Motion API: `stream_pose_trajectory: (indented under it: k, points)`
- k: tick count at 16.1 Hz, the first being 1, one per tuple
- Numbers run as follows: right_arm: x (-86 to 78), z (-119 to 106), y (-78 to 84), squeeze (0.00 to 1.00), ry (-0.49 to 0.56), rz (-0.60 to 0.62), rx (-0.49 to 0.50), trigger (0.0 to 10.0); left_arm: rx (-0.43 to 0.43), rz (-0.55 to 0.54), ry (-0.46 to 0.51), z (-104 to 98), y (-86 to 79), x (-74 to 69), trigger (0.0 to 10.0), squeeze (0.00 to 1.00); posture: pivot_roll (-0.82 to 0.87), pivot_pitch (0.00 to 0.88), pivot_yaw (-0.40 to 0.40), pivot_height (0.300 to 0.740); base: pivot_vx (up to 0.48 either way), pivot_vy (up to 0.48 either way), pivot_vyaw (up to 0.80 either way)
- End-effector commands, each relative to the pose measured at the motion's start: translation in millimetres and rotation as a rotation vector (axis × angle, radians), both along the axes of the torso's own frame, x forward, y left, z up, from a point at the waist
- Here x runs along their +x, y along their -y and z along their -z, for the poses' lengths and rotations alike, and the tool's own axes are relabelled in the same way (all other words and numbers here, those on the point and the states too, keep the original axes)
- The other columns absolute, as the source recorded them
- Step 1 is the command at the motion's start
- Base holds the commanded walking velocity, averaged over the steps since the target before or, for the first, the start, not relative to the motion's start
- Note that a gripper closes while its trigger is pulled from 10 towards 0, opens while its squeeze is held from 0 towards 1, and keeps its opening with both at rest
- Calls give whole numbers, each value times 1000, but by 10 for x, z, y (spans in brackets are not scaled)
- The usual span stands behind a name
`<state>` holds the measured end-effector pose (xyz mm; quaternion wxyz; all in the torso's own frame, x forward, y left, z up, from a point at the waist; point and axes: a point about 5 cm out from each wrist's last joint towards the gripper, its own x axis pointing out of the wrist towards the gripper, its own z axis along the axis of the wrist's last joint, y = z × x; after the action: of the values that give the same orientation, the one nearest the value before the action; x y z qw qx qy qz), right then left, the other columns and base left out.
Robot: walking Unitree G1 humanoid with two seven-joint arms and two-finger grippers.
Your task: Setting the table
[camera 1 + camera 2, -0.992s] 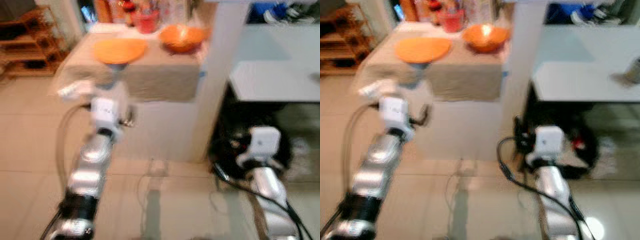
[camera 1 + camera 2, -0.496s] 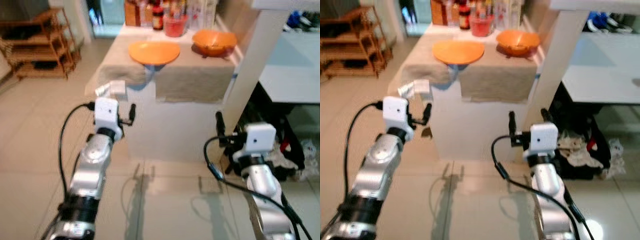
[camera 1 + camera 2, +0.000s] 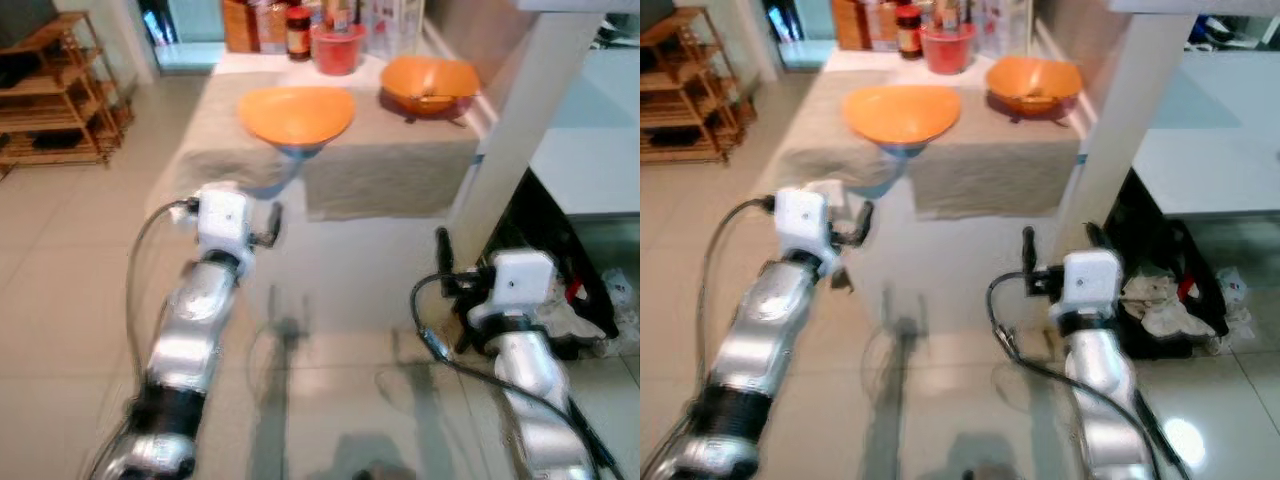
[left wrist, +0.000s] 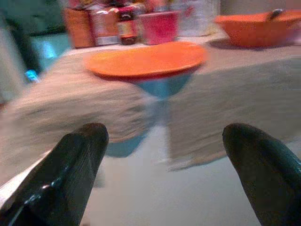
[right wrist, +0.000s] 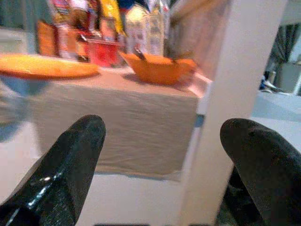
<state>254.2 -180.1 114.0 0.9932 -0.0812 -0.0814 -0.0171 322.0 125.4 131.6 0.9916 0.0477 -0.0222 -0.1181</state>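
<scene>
An orange plate rests at the near edge of a table under a beige cloth. Farther back on the right stands an orange bowl with a utensil in it, and a red cup stands behind. My left gripper is open and empty, held just short of the table's near left corner, below the plate. Low by the white pillar, my right gripper is open and empty, facing the cloth's right end.
Jars and boxes line the back of the table. A wooden shelf stands at the far left. A pale table with dark clutter beneath is at the right. Tiled floor lies before the table.
The camera has moved closer to the table and the blur has cleared. My left gripper now sits nearer the table's near left corner. Both grippers remain open.
</scene>
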Motion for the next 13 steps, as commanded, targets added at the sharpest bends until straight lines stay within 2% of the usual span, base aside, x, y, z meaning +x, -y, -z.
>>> stream_pose_trajectory:
  k: [1, 13]
  points:
    - [21, -54, -71, 0, 29, -19, 7, 10000, 21, -25, 28, -72, -126, 26, 10000, 0, -86, 0, 33, 740, 480, 0, 0]
    - [32, -39, -68, 0, 21, -29, 8, 10000, 22, -40, 69, -148, -141, 61, 10000, 0, -85, 0, 28, 740, 480, 0, 0]
